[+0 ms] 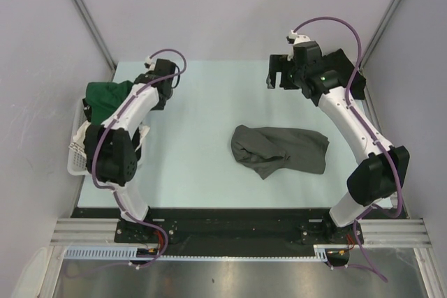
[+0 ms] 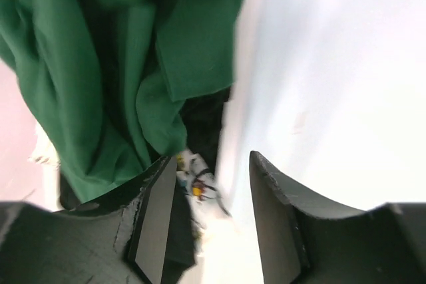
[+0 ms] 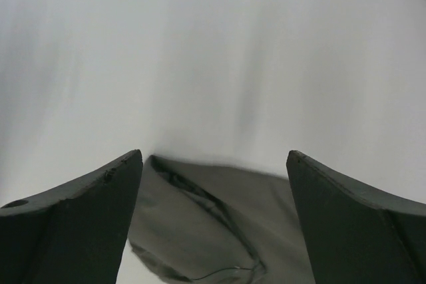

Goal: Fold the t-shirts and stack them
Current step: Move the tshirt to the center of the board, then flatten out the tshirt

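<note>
A dark charcoal grey t-shirt (image 1: 279, 150) lies crumpled in the middle of the table. My right gripper (image 1: 278, 76) hangs open above the table behind it. In the right wrist view the grey shirt (image 3: 213, 224) shows below and between the spread fingers of that gripper (image 3: 214, 157), and they do not touch it. A dark green t-shirt (image 1: 105, 97) is bunched in the basket at the left. My left gripper (image 1: 149, 79) is beside it, and its jaws (image 2: 213, 171) stand apart with nothing between them. Black cloth (image 2: 205, 118) shows under the green shirt (image 2: 133, 51).
The white slatted basket (image 1: 75, 153) stands at the table's left edge, partly under my left arm. Grey walls close in the table on the left, back and right. Pale table surface (image 1: 209, 102) lies between the two arms.
</note>
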You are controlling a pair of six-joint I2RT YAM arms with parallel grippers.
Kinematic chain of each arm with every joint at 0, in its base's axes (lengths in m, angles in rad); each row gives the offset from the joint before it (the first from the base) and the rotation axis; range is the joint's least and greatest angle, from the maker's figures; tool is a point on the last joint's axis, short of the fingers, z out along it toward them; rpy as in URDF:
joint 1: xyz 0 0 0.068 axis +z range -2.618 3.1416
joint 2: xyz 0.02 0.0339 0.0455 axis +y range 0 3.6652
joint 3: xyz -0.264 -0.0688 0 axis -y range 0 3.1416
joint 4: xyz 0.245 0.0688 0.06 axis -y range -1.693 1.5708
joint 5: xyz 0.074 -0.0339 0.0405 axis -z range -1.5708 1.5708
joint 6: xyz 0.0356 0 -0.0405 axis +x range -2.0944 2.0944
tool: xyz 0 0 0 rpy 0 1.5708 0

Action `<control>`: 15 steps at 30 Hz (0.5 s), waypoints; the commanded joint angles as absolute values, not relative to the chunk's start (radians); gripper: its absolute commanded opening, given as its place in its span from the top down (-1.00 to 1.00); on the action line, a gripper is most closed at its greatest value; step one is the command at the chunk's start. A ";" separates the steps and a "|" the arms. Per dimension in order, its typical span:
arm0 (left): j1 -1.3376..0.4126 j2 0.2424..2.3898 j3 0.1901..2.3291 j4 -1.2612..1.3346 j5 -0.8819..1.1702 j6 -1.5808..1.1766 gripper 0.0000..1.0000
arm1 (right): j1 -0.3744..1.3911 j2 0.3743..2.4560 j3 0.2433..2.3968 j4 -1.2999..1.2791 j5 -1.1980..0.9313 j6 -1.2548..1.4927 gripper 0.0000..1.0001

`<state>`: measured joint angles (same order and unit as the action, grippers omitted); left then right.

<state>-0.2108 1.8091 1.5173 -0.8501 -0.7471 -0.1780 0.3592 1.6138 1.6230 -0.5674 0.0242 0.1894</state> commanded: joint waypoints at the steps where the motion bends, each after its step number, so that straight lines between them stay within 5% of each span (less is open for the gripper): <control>1: -0.262 1.683 1.623 -0.815 -0.542 -0.158 -0.05 | 0.336 1.598 1.626 -0.589 0.218 0.231 -0.99; 7: -0.376 1.600 1.595 -0.704 -0.353 -0.213 -0.20 | 0.241 1.703 1.626 -0.722 0.037 0.305 -0.99; 11: -0.454 1.543 1.499 -0.597 -0.226 -0.270 -0.56 | 0.241 1.687 1.585 -0.744 0.069 0.285 -0.99; 15: -0.511 1.503 1.395 -0.483 -0.101 -0.333 -0.68 | 0.221 1.654 1.556 -0.770 0.120 0.253 -1.00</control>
<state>-0.4664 1.5608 1.4822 -0.6209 -0.2710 -0.2478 0.2321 1.7088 1.5639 -0.7296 0.0826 0.2745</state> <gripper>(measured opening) 0.821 0.994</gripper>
